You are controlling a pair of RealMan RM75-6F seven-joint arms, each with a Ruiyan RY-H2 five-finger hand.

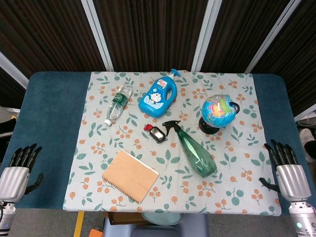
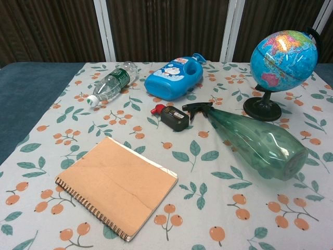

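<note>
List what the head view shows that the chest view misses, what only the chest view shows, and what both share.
Only the head view shows the left hand and the right hand, both empty with fingers apart, at the edges of the blue table.

Only the chest view adds nothing new, just nearer detail.

Both show the spiral notebook, green spray bottle, globe, blue detergent bottle, clear water bottle and small black device on the floral cloth.

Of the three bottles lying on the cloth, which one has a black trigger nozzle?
The green spray bottle; the clear water bottle and blue jug have none.
</note>
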